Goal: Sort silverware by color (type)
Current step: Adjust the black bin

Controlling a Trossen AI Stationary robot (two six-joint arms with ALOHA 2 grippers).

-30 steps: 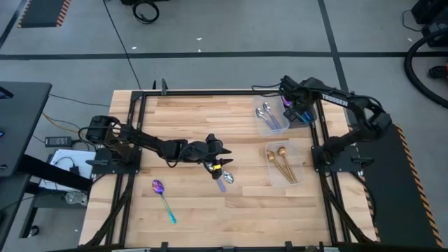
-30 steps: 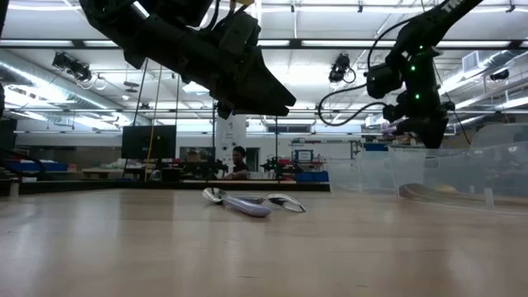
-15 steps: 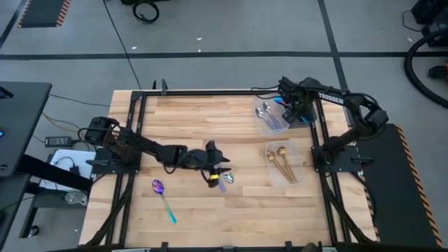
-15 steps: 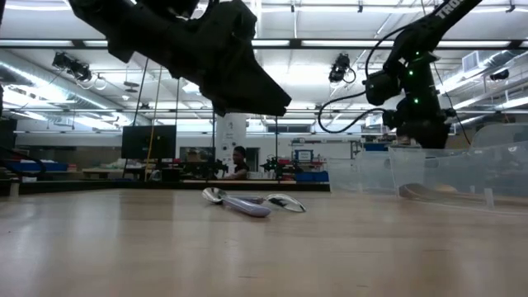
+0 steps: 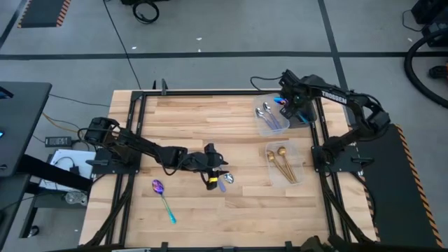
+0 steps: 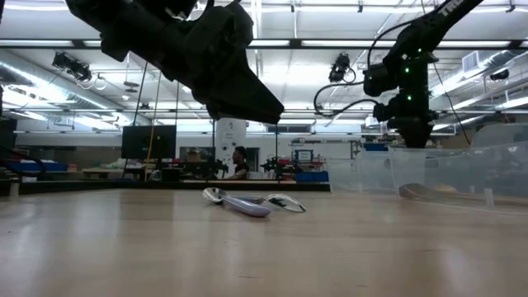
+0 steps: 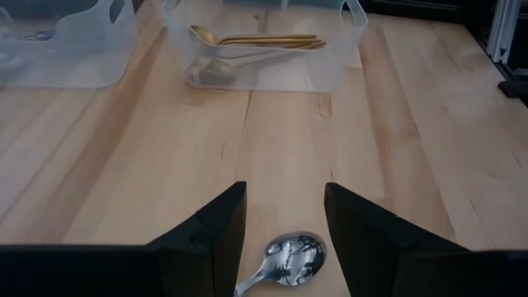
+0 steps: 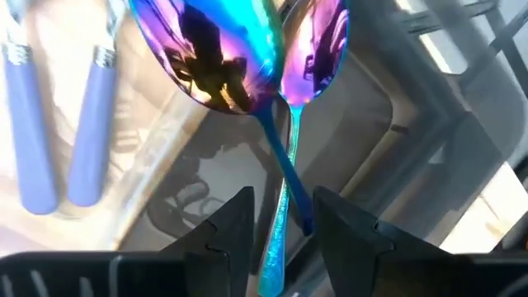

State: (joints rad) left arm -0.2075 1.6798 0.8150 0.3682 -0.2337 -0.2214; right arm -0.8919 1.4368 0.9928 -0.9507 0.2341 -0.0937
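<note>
- Since the earlier frames, the left gripper [image 5: 213, 168] has slid along the table toward the near edge and now sits right over the lavender-handled silver spoon [image 5: 223, 180] at mid-table; the right gripper [image 5: 290, 105] has shifted only slightly above the far containers.
- Seen from the left wrist, that gripper's two dark fingers [image 7: 210, 235] stand parted and empty, with the spoon's shiny bowl [image 7: 291, 258] lying on the wood between their tips.
- Seen from the right wrist, the right gripper's fingers [image 8: 227, 227] are apart; the teal handles of two iridescent spoons [image 8: 239, 58] run between them. Whether the fingers actually touch those handles is hard to judge from this close view.
- Those iridescent spoons lie in a gray container beside the container of silver spoons [image 5: 267, 116], which have lavender handles.
- Nearer the right arm's base, a clear container [image 5: 299, 166] holds the gold spoons [image 5: 280, 163].
- One purple spoon with a teal handle [image 5: 164, 199] lies alone on the wooden table [image 5: 196, 115], near the left front corner, well apart from the rest.
</note>
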